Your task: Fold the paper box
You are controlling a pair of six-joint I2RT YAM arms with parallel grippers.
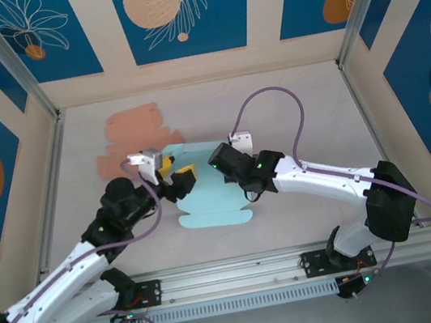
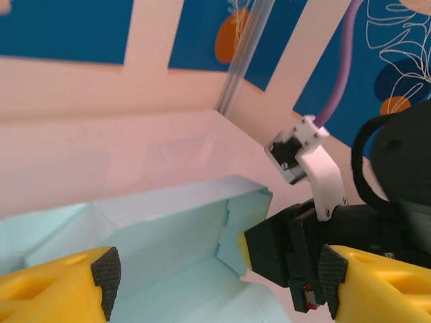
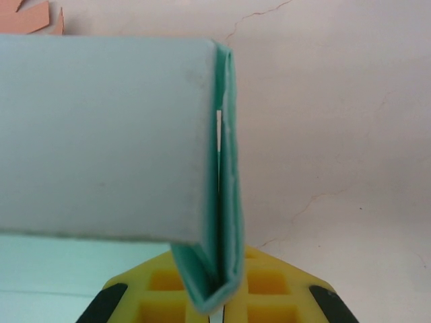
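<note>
Two paper blanks lie on the pale desk. One is a light blue paper box, partly folded, at the middle of the desk between the two arms. The other is a salmon-coloured paper cut-out, flat and unfolded, farther back and to the left, partly overlapped by the left hand as seen from above. From above, the blue box's long axis runs roughly from the far side toward the arm bases. Its flat, scallop-edged end points at the near edge of the desk and its raised part sits at the far end. The left wrist view shows one blue wall standing along the back and a shorter side wall turned up at the right end, meeting it at a corner. The left hand hovers just over the box's left far corner with its jaws spread wide. Its two yellow fingers with black pads stand far apart and grip nothing. The right hand is closed tight on the box's right side wall, whose doubled-over paper stands upright and is pinched between the two yellow fingers, as its own wrist view shows.
</note>
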